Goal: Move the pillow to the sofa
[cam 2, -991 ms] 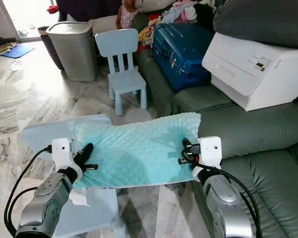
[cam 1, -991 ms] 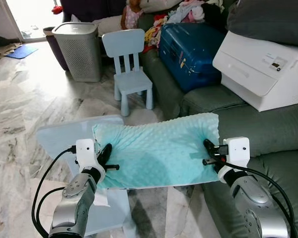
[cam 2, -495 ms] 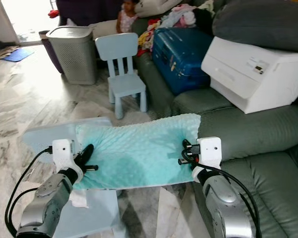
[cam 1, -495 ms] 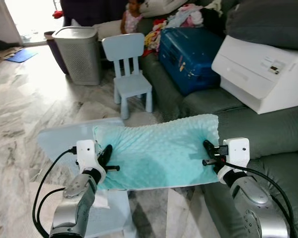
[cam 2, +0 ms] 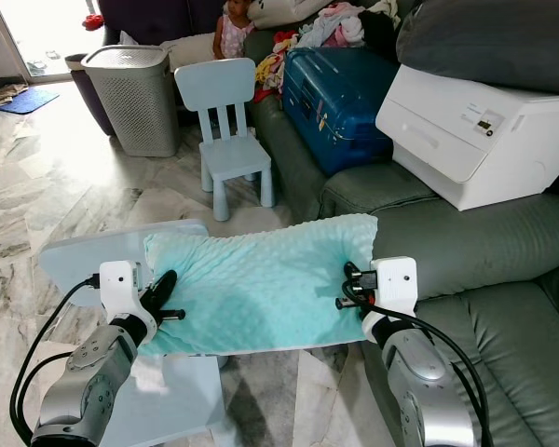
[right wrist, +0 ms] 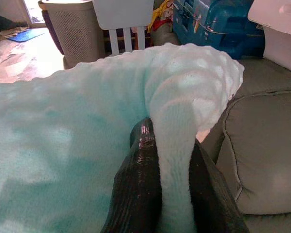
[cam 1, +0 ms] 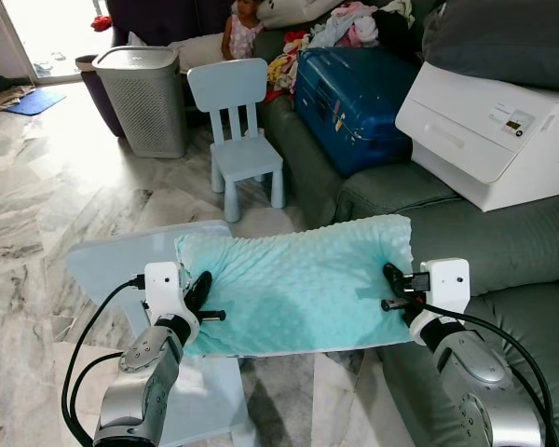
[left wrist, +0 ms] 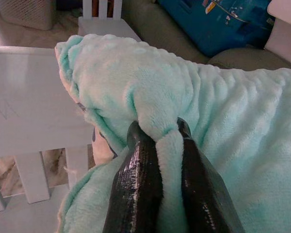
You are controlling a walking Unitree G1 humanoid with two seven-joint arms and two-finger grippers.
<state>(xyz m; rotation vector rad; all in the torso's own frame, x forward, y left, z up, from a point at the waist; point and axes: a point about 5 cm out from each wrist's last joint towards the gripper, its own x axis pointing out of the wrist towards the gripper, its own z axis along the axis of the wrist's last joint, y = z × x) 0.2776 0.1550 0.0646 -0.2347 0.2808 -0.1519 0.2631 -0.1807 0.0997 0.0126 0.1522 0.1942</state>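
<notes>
We held the mint pillow [cam 1: 298, 284] stretched between us, left gripper [left wrist: 157, 133] pinching a fold at nine o'clock, right gripper [right wrist: 169, 141] pinching another at three, beside the green sofa [cam 1: 503, 242].

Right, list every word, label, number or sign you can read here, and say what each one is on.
No text can be read.
White appliance on the sofa: a small panel and a dark mark, too small to read.
Blue suitcase: small tags and stickers, blurred in the left wrist view.
Mint pillow, child's chair, laundry basket: no lettering visible.
</notes>
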